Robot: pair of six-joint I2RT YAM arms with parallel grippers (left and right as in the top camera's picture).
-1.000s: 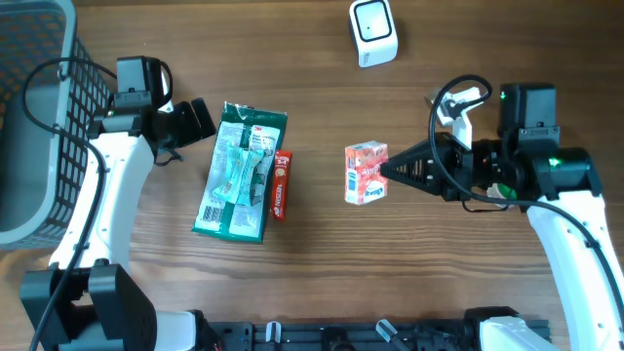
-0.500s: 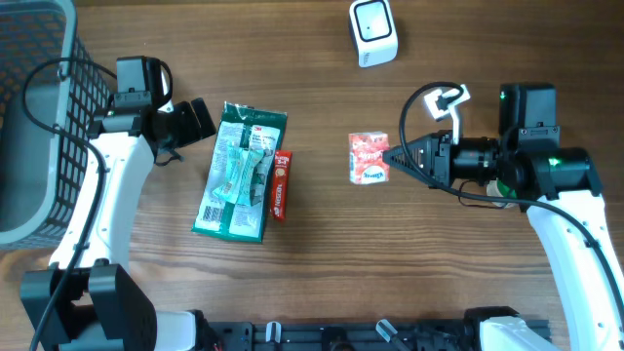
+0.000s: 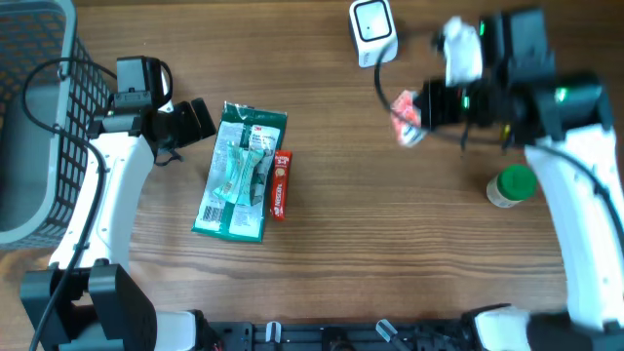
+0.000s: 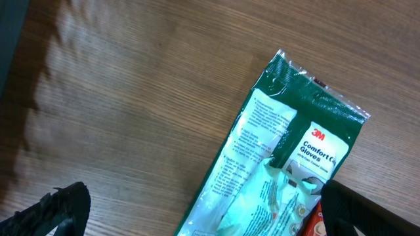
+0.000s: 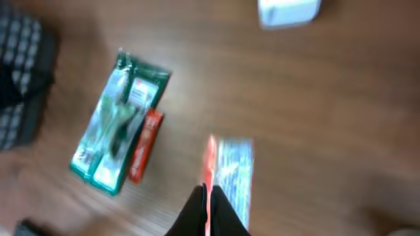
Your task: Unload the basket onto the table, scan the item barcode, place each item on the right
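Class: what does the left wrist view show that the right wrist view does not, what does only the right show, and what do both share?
Only left wrist: the open left gripper and readable print on the 3M Comfort Gloves packet. Only right wrist: the right gripper shut on a small carton, the white scanner and the basket. Both: that green packet, the red bar beside it, the wooden table.

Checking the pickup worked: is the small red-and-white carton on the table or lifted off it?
Lifted. The right gripper is shut on the carton, holding it tilted above the table near the white scanner.
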